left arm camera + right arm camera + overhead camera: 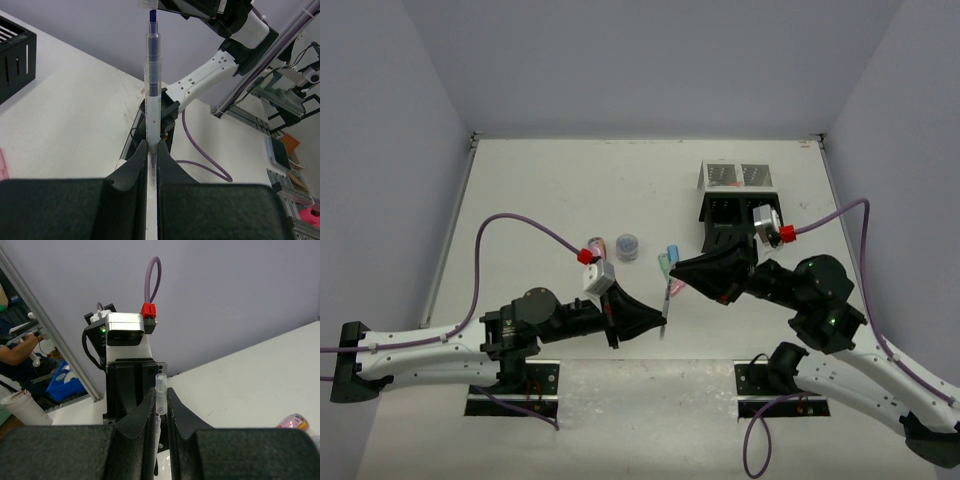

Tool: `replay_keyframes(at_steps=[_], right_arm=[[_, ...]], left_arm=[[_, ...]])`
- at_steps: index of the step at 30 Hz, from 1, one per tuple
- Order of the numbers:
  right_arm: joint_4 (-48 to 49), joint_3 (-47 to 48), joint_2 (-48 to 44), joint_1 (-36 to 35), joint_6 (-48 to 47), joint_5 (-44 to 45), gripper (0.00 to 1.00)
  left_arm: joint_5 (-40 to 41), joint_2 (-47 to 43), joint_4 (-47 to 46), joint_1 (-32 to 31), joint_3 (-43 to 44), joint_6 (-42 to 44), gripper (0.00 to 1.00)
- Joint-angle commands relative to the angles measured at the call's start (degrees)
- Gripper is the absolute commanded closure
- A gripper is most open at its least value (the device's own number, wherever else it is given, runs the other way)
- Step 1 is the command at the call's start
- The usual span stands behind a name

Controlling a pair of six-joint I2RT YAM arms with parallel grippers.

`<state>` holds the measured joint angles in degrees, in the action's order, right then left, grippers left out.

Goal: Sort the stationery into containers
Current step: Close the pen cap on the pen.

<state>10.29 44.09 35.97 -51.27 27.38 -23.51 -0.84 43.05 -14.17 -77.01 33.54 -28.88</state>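
Observation:
A thin clear-barrelled blue pen [666, 300] hangs above the table's near middle, held at both ends. My left gripper [660, 325] is shut on its lower end and my right gripper [674, 281] is shut on its upper end. In the left wrist view the pen [152, 75] rises from my left gripper [152, 146] toward the right gripper [186, 6]. In the right wrist view the pen's clear end [160, 384] sticks out between my right gripper's [160, 397] jaws. The black container [725, 216] and the silver container [735, 178] stand at the back right.
On the table behind the grippers lie a pink marker [596, 245], a round grey-blue pot [627, 245], a green marker [664, 265] and a blue marker [672, 254]. The black container's corner [15, 57] shows at the left of the left wrist view. A round pink container [294, 421] shows low right in the right wrist view.

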Motion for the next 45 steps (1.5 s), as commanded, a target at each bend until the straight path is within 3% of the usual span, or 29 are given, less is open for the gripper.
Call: replay_keyframes(at_steps=[1, 22, 34, 45], right_arm=[[1.0, -1.2, -0.1, 0.1, 1.0, -1.2, 1.0], [2.2, -4.9, -1.0, 0.0, 2.7, -1.9, 1.0], [-0.6, -5.5, -1.5, 0.0, -1.6, 1.4, 1.0], [-5.6, -1.0, 2.3, 0.0, 1.8, 0.3, 1.0]], left_arm=[[-0.3, -0.6, -3.7, -0.2, 1.6, 1.8, 1.0], [2.7, -0.6, -9.7, -0.2, 0.1, 2.6, 1.0], [4.4, -1.0, -11.1, -0.2, -0.2, 3.2, 1.0], [7.9, -0.7, -9.3, -0.2, -0.2, 4.4, 1.0]])
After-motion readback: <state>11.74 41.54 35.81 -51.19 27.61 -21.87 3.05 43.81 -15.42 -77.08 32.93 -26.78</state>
